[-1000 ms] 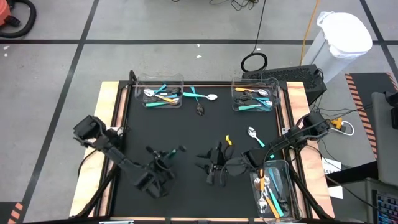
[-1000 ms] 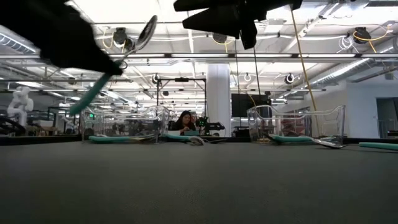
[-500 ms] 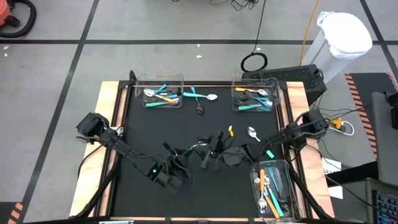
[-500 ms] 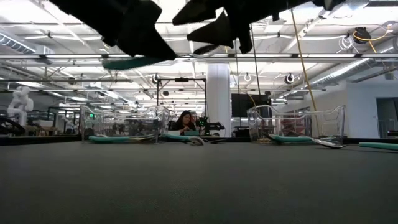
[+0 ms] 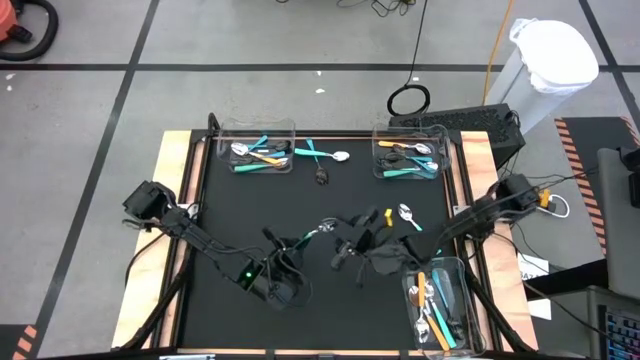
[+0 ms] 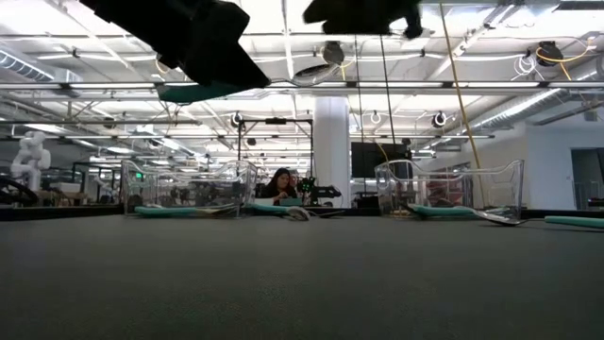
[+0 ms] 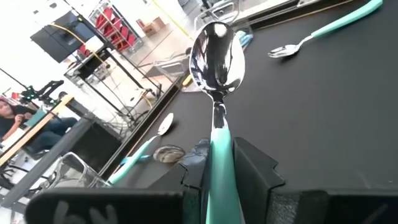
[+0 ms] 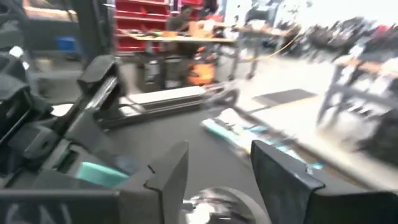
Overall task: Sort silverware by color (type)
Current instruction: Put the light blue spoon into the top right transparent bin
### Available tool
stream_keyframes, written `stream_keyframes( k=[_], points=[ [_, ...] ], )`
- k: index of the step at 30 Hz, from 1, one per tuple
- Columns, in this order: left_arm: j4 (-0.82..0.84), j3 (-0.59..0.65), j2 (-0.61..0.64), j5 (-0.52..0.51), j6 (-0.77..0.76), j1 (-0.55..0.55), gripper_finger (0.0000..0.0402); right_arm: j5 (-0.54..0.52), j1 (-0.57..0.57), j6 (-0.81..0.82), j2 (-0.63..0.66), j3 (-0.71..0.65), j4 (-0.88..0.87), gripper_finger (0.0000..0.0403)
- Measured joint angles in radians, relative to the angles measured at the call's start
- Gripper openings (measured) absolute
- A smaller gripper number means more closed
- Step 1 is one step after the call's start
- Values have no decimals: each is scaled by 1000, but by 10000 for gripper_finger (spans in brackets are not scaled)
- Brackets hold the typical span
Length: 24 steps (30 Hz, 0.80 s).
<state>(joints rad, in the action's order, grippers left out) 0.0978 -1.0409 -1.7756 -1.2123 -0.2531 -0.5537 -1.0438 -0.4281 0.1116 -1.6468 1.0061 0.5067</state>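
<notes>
Pinching a teal-handled spoon [image 7: 216, 56] above the counter [image 5: 250, 205], the left gripper [image 7: 219, 163] shows its grip in the wrist, high and low views, beside the spread right gripper [image 8: 217, 171].

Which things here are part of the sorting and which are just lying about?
Part of the job:
- teal-handled spoon clamped in the left hand
- right hand, open, beside it at mid-table
- loose spoon on the mat
- spoons in the clear bins

Lying about:
- white bag on the floor
- cable loop
</notes>
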Motion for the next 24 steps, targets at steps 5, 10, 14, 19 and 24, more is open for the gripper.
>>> stream_keyframes(
  k=[5, 10, 14, 19, 24],
  points=[
    [-6, 0, 0, -2, 30, 0, 61, -82, -48, 98, 110, 0, -233, 196],
    [-25, 0, 0, -12, 58, 0, 61, -17, -43, 362, 140, 0, -517, 230],
    [-31, 0, 0, -11, 97, 0, 61, 113, -18, 431, 129, 0, -556, 258],
    [-79, 0, 0, -8, 202, -1, 61, 210, 28, 422, 123, 0, -526, 271],
    [-152, 0, 0, 12, 299, -11, 61, 266, 62, 425, 121, 0, -535, 240]
  ],
)
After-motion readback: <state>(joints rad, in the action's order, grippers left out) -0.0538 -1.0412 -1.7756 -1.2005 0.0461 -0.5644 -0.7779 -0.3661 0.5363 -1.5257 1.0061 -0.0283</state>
